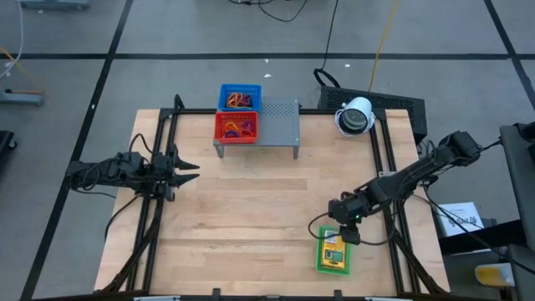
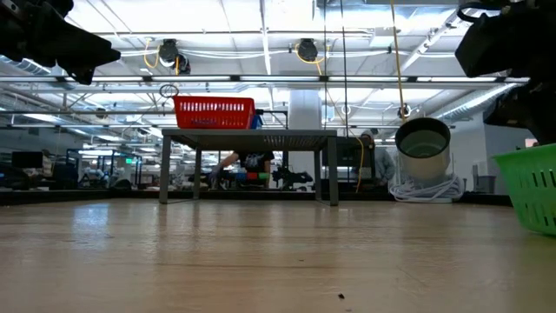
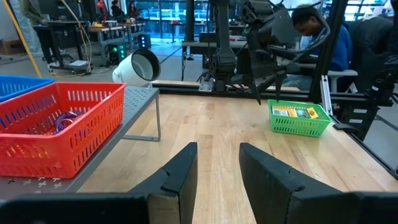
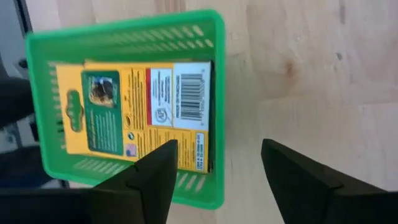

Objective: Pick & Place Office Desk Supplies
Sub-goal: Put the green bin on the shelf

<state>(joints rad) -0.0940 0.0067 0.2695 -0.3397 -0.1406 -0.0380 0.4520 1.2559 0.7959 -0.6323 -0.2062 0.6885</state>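
Note:
A yellow-orange packet (image 4: 134, 115) lies flat inside the green mesh basket (image 1: 333, 253) at the table's near right; it also shows as the packet (image 3: 295, 112) in the left wrist view. My right gripper (image 1: 352, 230) hovers open just above the basket's far rim, holding nothing, its fingers (image 4: 155, 177) over the basket edge. My left gripper (image 1: 191, 171) waits open at the table's left side, pointing right. Rubber-band loops (image 1: 239, 127) lie in the red basket (image 1: 237, 127), more in the blue basket (image 1: 240, 97).
A grey perforated shelf (image 1: 280, 125) stands at the table's far middle, carrying the red basket; the blue basket sits behind it. A white cylindrical lamp-like object (image 1: 354, 115) lies at the far right. Bare wood lies between the arms in the table's middle.

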